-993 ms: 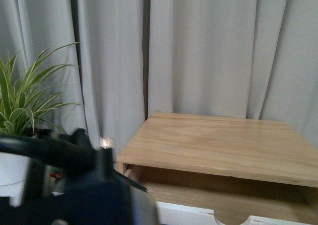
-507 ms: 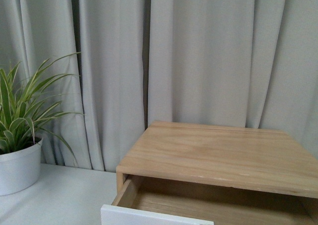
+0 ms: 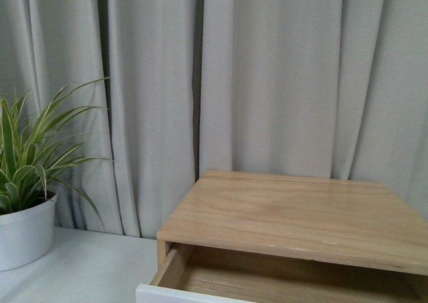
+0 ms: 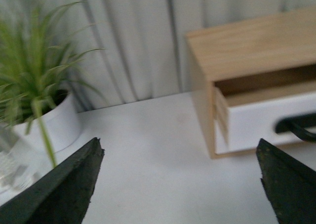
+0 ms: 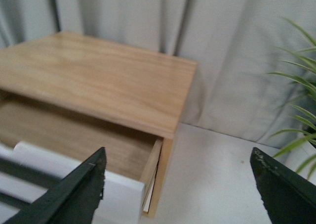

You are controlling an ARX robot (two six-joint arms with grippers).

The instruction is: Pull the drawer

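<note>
Standing pulled out from under the wood cabinet top (image 3: 294,216), the drawer (image 3: 180,293) shows its white front at the bottom edge of the front view, with light wood sides and floor visible behind it. From the left wrist, its black handle (image 4: 296,125) sits on the white front. The left gripper (image 4: 180,184) hangs wide open over the white table (image 4: 148,150), holding nothing, apart from the drawer. The right gripper (image 5: 177,184) is likewise spread open and empty, above the drawer's corner. A plant (image 3: 33,149) in a white pot (image 3: 23,233) stands left of the cabinet, before grey curtains (image 3: 267,75).
</note>
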